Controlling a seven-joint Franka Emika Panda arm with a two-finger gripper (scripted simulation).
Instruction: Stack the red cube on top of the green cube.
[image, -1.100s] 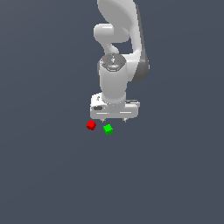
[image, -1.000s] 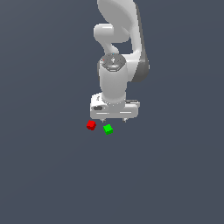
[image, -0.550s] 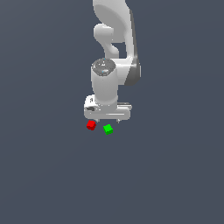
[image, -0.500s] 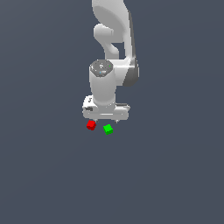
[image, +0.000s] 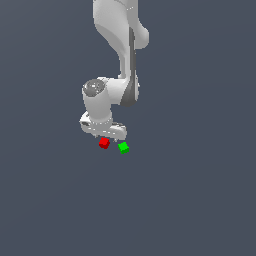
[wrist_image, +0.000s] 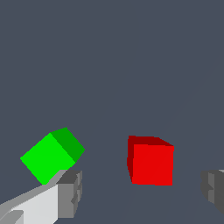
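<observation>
**Red cube between the spread jaws, green cube off to one side**

We found the red cube (wrist_image: 151, 162) sitting on the plain dark grey floor (wrist_image: 109, 65), inside the gap between the two fingers of the gripper (wrist_image: 142, 192). In the wrist view it stood nearer to neither finger by much, and we saw clear floor between it and each pad, so nothing was touching it. The jaws were spread wide, well wider than the cube, and held nothing.

The green cube (wrist_image: 51, 154) lay outside that gap, just beyond the finger (wrist_image: 70, 192) on its side; this finger overlapped its lower corner in the wrist view, and we could not tell whether the two touched. It was turned at an angle to the red cube, and the two cubes stood apart, both resting on the floor, not stacked.

In the exterior view we saw the red cube (image: 104, 143) and the green cube (image: 123, 148) side by side just under the gripper (image: 102, 131), with the green one toward the exterior view's right. The white arm (image: 120, 55) rose above them, its wrist bent down over the red cube
</observation>
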